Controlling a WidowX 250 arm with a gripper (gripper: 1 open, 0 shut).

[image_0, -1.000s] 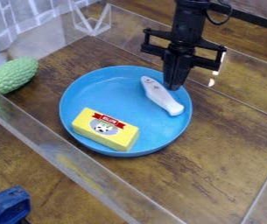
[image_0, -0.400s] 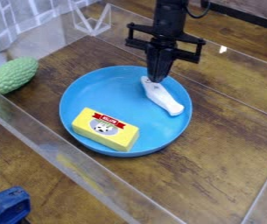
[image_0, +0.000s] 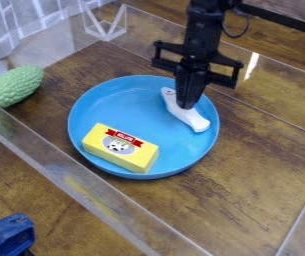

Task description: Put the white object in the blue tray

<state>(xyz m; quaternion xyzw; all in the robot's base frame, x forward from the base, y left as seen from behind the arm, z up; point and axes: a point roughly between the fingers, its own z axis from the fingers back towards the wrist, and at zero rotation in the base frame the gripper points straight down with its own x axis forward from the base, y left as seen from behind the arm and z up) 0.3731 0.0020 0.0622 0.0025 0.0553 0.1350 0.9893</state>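
Note:
The blue tray (image_0: 91, 108) sits in the middle of the wooden table. The white object (image_0: 194, 118) lies inside it along the right rim, its middle under the gripper. My gripper (image_0: 191, 98) points straight down over the object's middle, fingers drawn together into a narrow tip, shut. I cannot tell whether the tip touches the white object. Nothing shows between the fingers.
A yellow box with a red label (image_0: 121, 147) lies in the tray's near-left part. A green bumpy object (image_0: 17, 85) rests at the table's left edge. Transparent walls border the table, and a blue item (image_0: 5, 237) is at the bottom left corner.
The gripper shifted slightly left over the white object's far end, then came back slightly right and lower over its middle. The white object and yellow box stayed put.

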